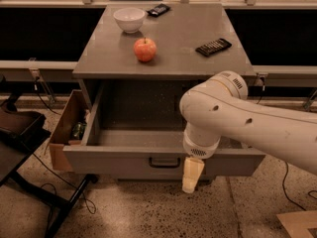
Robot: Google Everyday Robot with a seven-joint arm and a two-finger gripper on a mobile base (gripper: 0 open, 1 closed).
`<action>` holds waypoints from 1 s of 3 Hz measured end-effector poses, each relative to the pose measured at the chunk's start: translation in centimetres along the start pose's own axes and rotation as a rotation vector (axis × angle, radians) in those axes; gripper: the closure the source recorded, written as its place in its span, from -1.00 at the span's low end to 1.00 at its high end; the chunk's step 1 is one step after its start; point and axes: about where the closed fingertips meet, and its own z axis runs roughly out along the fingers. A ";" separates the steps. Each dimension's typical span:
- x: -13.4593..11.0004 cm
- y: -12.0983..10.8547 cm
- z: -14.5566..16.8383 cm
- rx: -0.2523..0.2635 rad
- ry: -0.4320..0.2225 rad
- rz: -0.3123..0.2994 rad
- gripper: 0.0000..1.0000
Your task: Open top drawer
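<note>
My gripper (192, 174) hangs low before the drawer (109, 160) front, just right of its handle (164, 161); a careless swing from here could shove the drawer (already well out) back in, or jolt the apple (145, 49) on top. Whether the gripper is open I cannot tell, but it grips nothing

A thick white arm (270, 130) enters from the right edge of the frame, low on that side, and runs up and to the left to a rounded joint (210, 103) just right of centre. From there a short white wrist (200, 144), ringed with small dark holes, turns straight down. Below it hangs the cream-coloured tool (191, 175), pointing downward in the lower centre of the frame.
</note>
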 end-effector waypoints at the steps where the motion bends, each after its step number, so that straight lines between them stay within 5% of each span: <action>1: 0.2 -0.1 0.5 -0.025 0.001 0.010 -1.00; 3: 1.5 4.6 2.3 -0.134 -0.017 0.083 -0.15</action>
